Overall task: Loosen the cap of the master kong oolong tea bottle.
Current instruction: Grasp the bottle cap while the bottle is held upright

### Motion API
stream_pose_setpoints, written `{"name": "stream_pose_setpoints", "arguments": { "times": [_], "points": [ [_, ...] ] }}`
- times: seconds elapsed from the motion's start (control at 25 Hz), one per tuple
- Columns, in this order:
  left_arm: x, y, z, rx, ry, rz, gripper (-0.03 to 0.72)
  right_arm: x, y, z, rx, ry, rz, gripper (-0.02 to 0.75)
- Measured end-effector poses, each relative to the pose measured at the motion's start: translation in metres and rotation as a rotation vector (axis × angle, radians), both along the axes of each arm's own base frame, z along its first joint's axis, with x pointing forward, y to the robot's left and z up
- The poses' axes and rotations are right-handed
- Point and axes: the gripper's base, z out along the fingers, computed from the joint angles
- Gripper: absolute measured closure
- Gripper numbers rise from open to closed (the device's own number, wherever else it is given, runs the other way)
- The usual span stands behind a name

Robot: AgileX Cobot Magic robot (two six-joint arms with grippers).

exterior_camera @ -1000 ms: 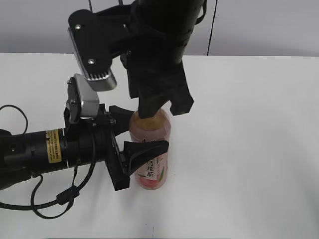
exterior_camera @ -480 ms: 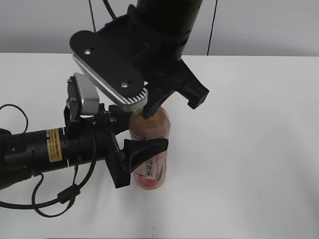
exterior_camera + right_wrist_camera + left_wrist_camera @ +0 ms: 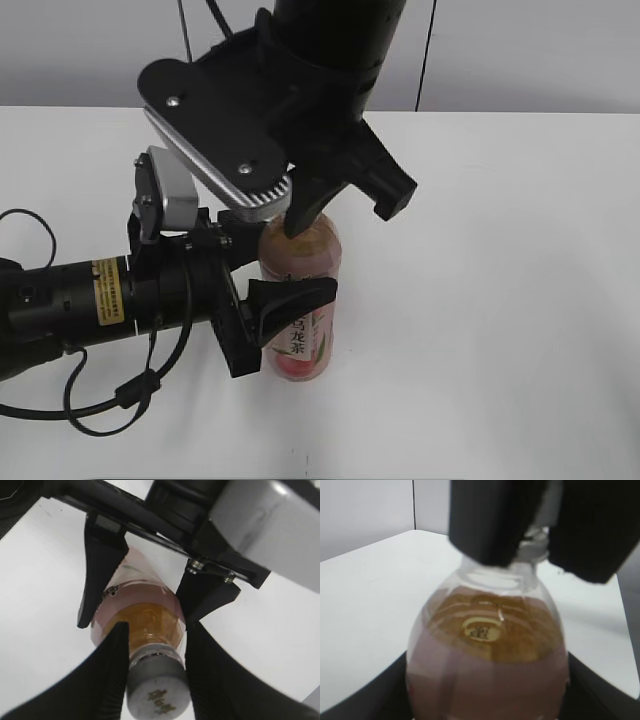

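- Master kong oolong tea bottle [image 3: 300,300] stands upright on the white tabletop [image 3: 500,300], and my two end effectors have it between them.
- My right end effector [image 3: 156,672] comes down from above and is closed on the cap [image 3: 157,692]; the right wrist view shows a dark finger pressed against each side of the cap, with its printed top facing the camera.
- My left end effector [image 3: 262,280] reaches in from the side and is clamped around the bottle's body at label height, one finger in front of the bottle and one behind.
- In the left wrist view the bottle's shoulder and amber tea fill the frame, with the right fingers [image 3: 495,525] blurred over the neck.
- Risk, as I judge it: if the left grip is too light, the whole bottle will turn with the cap and nothing loosens; the smooth plastic wall makes that likely.
- Too hard a squeeze could dent the thin wall and push tea out once the seal breaks.
- If the right fingers sit off centre on the ribbed cap, they may slip round it, or tilt the bottle in the lower clamp.
- Pose: my right arm hangs steeply over the bottle, wrist rolled so its camera bracket sticks out to the left; my left arm lies low and nearly level along the tabletop, its cable trailing beside it.
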Motion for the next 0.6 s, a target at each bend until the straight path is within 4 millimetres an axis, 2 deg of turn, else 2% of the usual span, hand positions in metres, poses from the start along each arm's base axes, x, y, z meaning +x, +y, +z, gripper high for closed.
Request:
{"name": "stream_pose_setpoints", "arguments": {
  "times": [0.4,0.6],
  "points": [
    [-0.0004,-0.0003,0.0001,0.001,-0.003,-0.007,0.227,-0.0002,0.001,0.0003,0.034,0.048,-0.161,0.458],
    [-0.0006,-0.0002,0.0001,0.0,-0.004,-0.01,0.227,0.0012,-0.0002,0.0002,0.04,0.063,-0.233,0.375]
  ]
}}
